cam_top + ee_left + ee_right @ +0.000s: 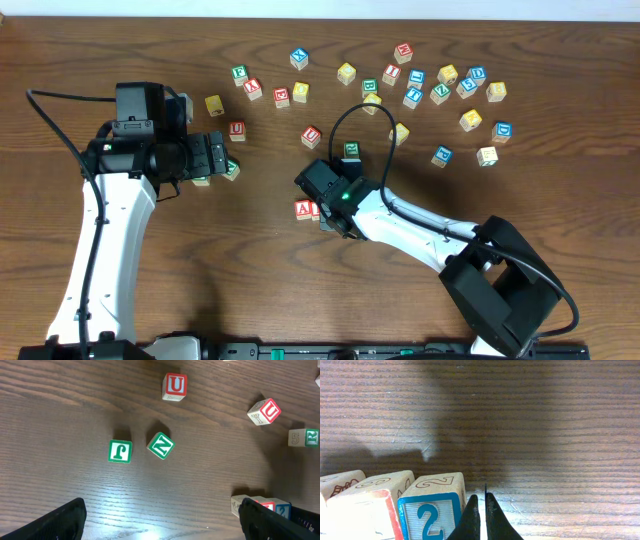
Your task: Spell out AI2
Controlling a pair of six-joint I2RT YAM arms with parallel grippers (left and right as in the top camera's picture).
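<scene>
Showing a blue "2" cube (429,512) touching a red-edged cube (367,515), in a row with the red "A" cube (303,209) on the tabletop (520,420). Pinched shut, empty: right fingers (494,521), just beside the "2" cube. Spread wide, grasping nothing: left fingers (55,522), over green "J" cube (120,451), red "U" cube (174,386).

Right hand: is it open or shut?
Shut. The right wrist view shows the right hand with fingers pressed together, nothing between them, beside the 2 cube.
</scene>
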